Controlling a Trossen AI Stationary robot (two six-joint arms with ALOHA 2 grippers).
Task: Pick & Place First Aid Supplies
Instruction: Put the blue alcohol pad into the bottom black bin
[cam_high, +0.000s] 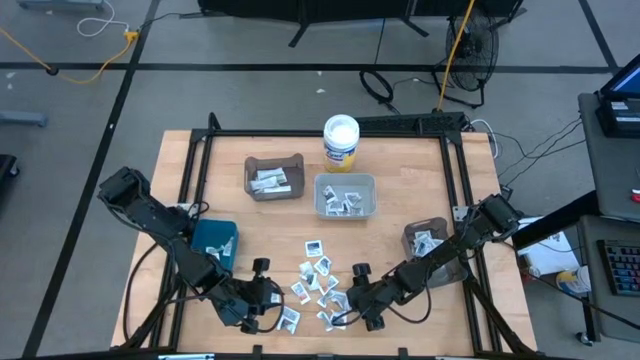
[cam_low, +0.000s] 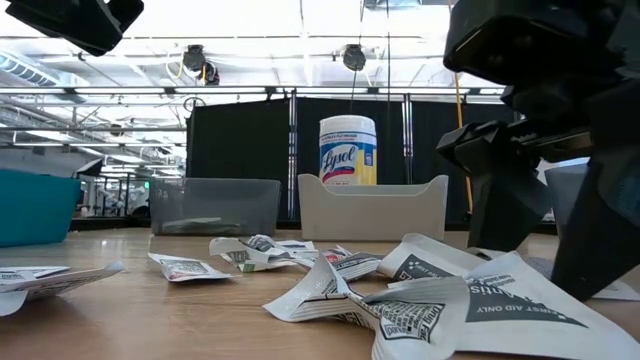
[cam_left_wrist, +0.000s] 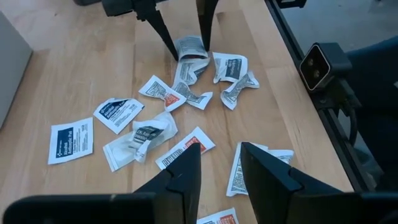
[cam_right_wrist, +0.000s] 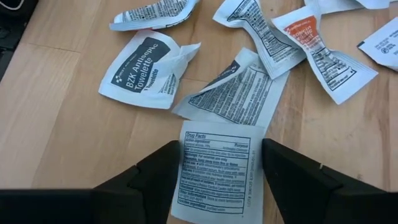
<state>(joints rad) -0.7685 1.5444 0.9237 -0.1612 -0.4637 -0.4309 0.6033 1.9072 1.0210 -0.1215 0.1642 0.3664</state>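
Note:
The first aid supplies (cam_high: 320, 282), small white packets with dark and red print, lie scattered flat on the wooden table near its front edge. My right gripper (cam_right_wrist: 219, 149) slants down over them, open. Its fingers stand on either side of a white packet printed "Drug Facts" (cam_right_wrist: 217, 171), which lies flat on the wood and also shows in the left wrist view as packet (cam_left_wrist: 189, 46). My left gripper (cam_left_wrist: 221, 158) hangs open above the table to the left of the pile (cam_high: 270, 303), with nothing between its fingers. My right gripper comes at the packet from above, slanting down, one finger (cam_right_wrist: 158, 171) along each long edge. I cannot tell whether the fingers touch the packet's edges (cam_right_wrist: 183, 162). The packet lies flat on the table.
A brown bin (cam_high: 274, 177) and a pale grey bin (cam_high: 345, 196) with packets stand at the back. A teal bin (cam_high: 215, 243) is at the left, a grey bin (cam_high: 425, 238) at the right. A white round tub (cam_high: 341, 142) stands at the far edge. A black frame (cam_high: 455, 180) borders the table.

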